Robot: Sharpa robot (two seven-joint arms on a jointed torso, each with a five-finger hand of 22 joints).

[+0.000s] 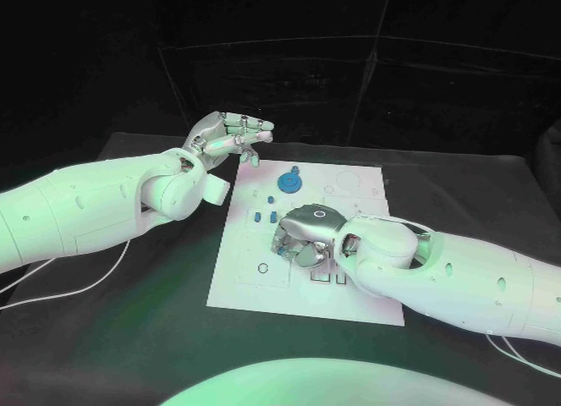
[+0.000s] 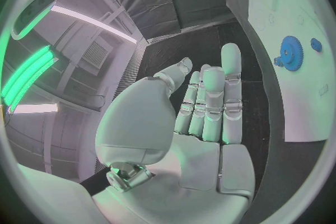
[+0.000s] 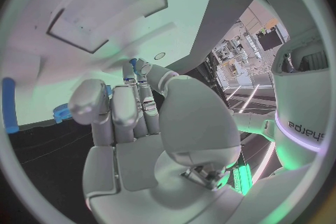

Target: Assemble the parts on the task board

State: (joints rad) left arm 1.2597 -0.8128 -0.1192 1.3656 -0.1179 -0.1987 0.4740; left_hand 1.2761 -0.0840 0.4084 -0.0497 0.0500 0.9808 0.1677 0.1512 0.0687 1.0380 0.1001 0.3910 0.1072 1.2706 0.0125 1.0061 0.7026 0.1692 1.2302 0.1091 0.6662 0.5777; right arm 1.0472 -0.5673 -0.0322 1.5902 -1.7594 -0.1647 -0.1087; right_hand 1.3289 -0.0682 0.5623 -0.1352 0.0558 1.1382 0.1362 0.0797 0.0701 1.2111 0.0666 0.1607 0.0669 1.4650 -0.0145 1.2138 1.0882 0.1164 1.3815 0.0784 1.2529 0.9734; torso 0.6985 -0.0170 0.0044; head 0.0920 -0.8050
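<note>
- The board [image 1: 307, 292] lies flat in the middle of the black table [image 1: 97, 330], long side running away from the robot.
- The left hand [image 1: 232, 135] hangs above the table just past the board's far left corner. It holds nothing; its fingers are curled loosely forward, with gaps between them.
- From the left wrist, that hand [image 2: 203, 117] shows an empty palm, the fingers reaching up side by side and the thumb apart from them.
- The right hand [image 1: 307, 235] hangs well above the middle of the board, back uppermost, fingers bent down toward the plate.
- Whether the right hand grips a part I cannot tell: its fingertips are hidden under it from above.
- From the right wrist, the hand [image 3: 136, 123] has its fingers close together, tips above the board, with a speck of blue [image 3: 133, 61] at the fingertips; it is too small to say if it is pinched.
- A blue gear [image 1: 288, 180] with a small blue piece beside it lies on the board's far half, between the two hands and clear of both; it also shows from the left wrist [image 2: 290, 53].
- Small blue pegs [image 1: 263, 200] lie on the board just left of the right hand.
- A long blue peg [image 3: 9, 103] lies on the board, well apart from the right fingers.
</note>
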